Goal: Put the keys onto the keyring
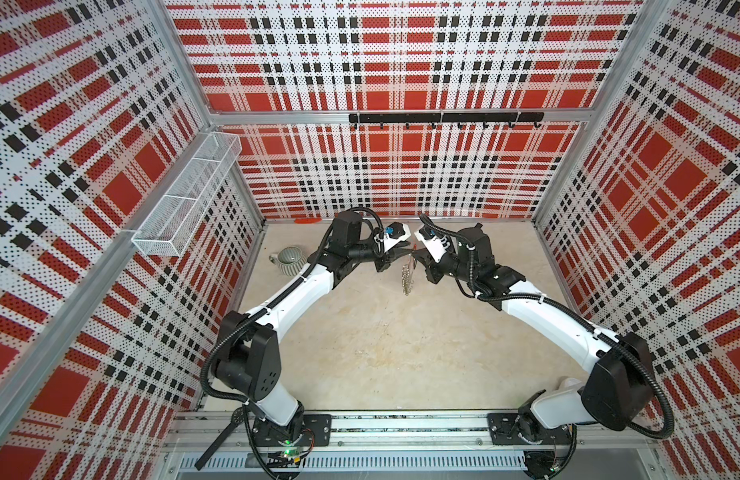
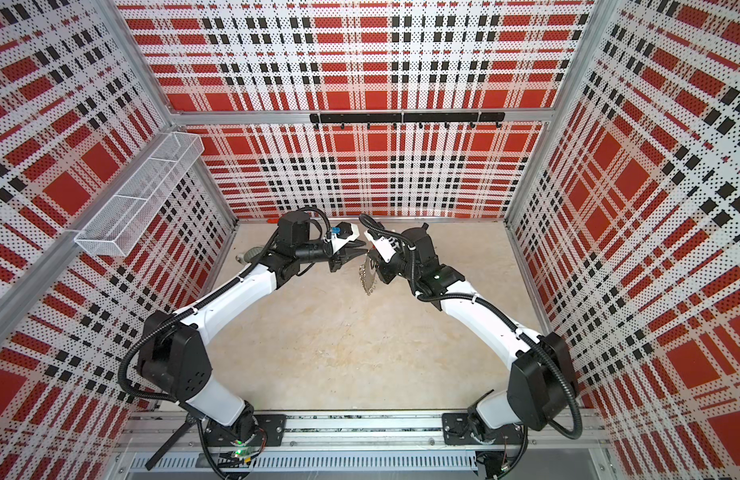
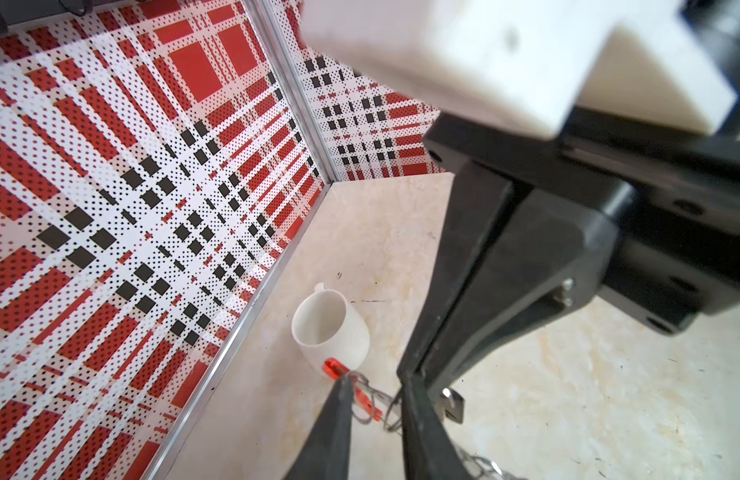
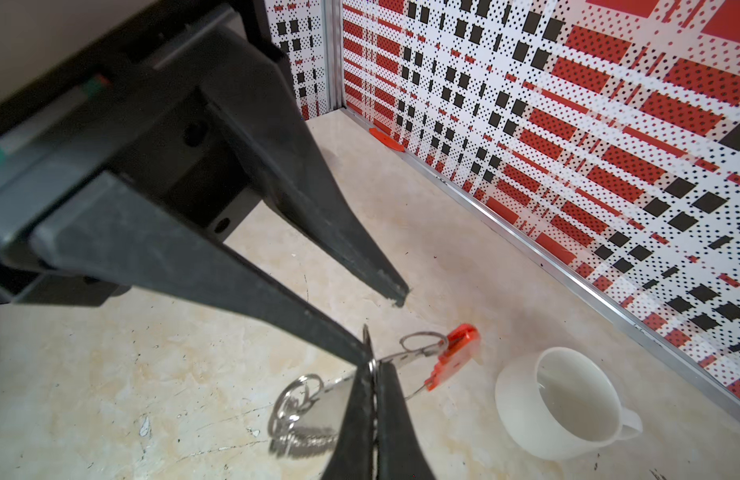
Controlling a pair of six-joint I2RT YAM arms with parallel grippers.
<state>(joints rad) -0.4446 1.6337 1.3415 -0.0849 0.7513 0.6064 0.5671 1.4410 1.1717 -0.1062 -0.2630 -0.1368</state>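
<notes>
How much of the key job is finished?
Done: the keyring is up off the table, pinched in the shut right tool. In hand: the left tool, jaws apart, sits at the ring's red-orange part. Left: getting the keys on; I cannot make out a key tag on the ring.

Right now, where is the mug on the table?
In a top view the ribbed mug stands at the left edge of the table, near the left wall, beside the left arm and left of the hanging keyring.
</notes>
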